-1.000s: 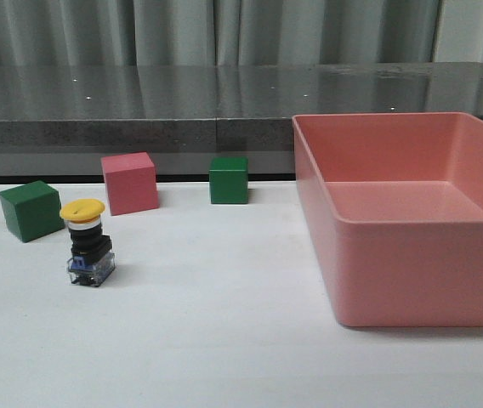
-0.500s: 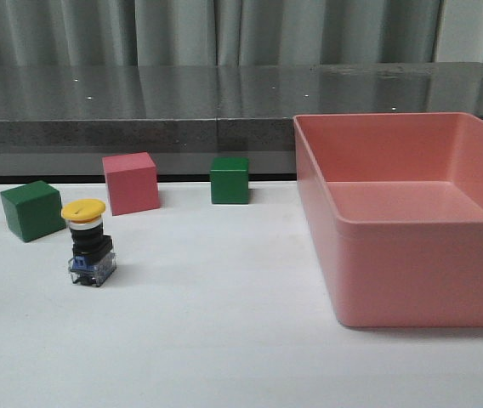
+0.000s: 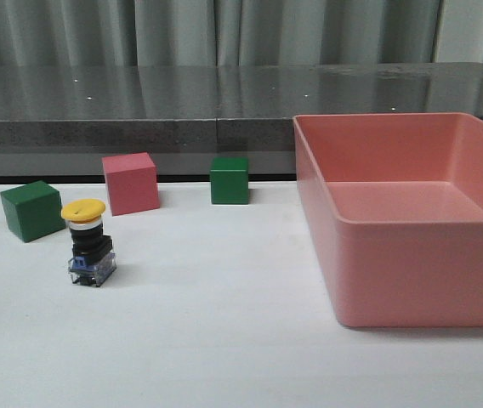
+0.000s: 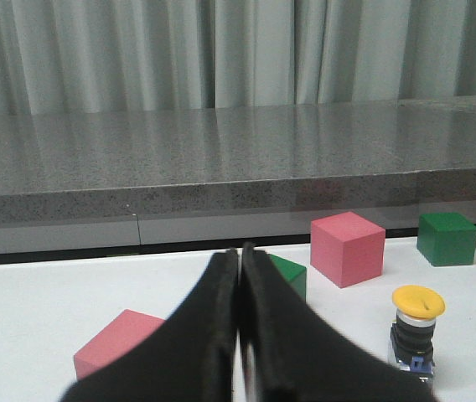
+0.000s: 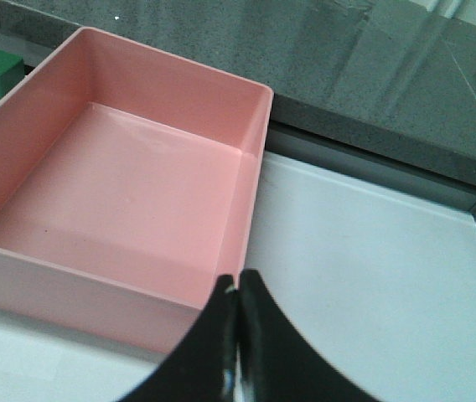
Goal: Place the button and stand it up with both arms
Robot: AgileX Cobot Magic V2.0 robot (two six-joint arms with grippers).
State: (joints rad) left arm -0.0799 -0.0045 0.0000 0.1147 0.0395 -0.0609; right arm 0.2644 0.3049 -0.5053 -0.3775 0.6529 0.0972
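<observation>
— Both grippers are sitting pressed shut, as far as I can see. The left gripper is showing its two black fingers flat against each other, holding nothing.

— Same with the right gripper: its fingers are meeting along a thin seam, with nothing between them, and it is hanging over the near wall of the pink bin.

— Where is the button sitting?

— The button is standing upright on the white table, yellow cap up and blue-and-clear block down, on the left side, well apart from the bin. From the left wrist it is showing off to one side of the fingers, not touching them.

— And the blocks?

— A green cube is sitting just behind and left of the button, a pink cube is standing behind it, and a second green cube is lying farther right, between the pink cube and the bin. Another pink cube is showing close beside the left fingers.
</observation>
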